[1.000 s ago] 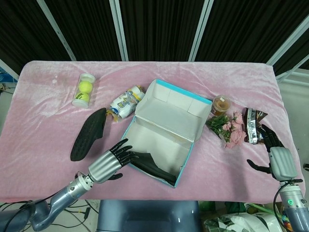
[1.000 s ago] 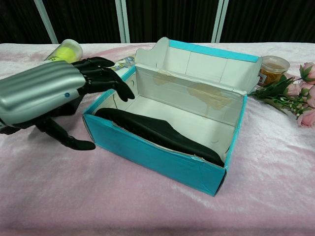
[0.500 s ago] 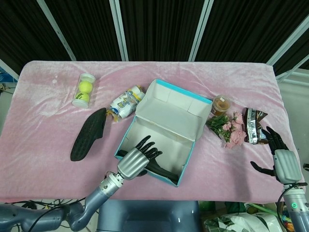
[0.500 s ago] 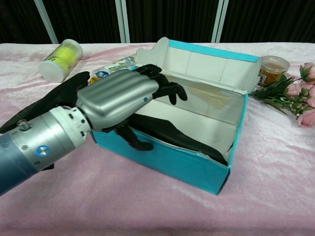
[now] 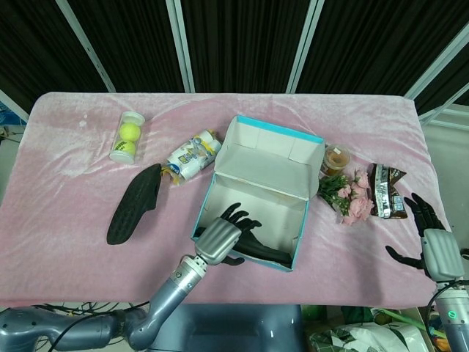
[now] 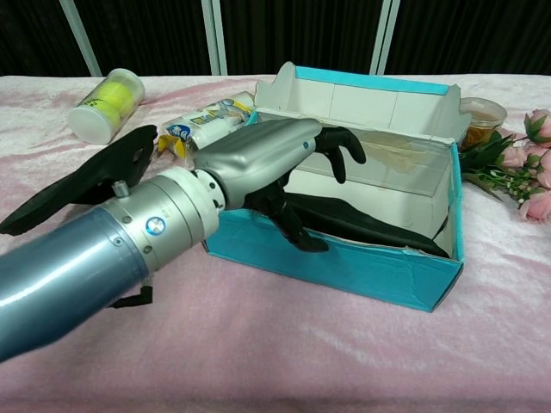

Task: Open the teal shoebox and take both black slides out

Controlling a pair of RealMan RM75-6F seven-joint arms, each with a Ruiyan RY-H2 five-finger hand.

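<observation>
Since a second ago the left hand point(image 6: 284, 163) has swung from beside the teal shoebox point(image 6: 344, 262) to over its near wall, and the box itself has turned on the worktop point(image 5: 66, 213), its long side now squarer to the robot. That hand's fingers point(image 6: 340, 146) reach down into the box, spread and curled above the black slide point(image 6: 370, 228) lying just beneath and beyond them along the near wall; it grips nothing, and whether the thumb touches the slide cannot be told. The second black slide point(image 5: 135, 203) lies sole-up outside the box, off to this hand's left. Past it lie a snack packet point(image 5: 192, 155) and a tube of tennis balls point(image 5: 127, 137). The right hand point(image 5: 432, 246) hovers open and empty at the worktop's edge, with a dark wrapper point(image 5: 386, 192) just ahead of it and pink flowers point(image 5: 350, 198) and a small jar point(image 5: 336, 158) further to its left.
</observation>
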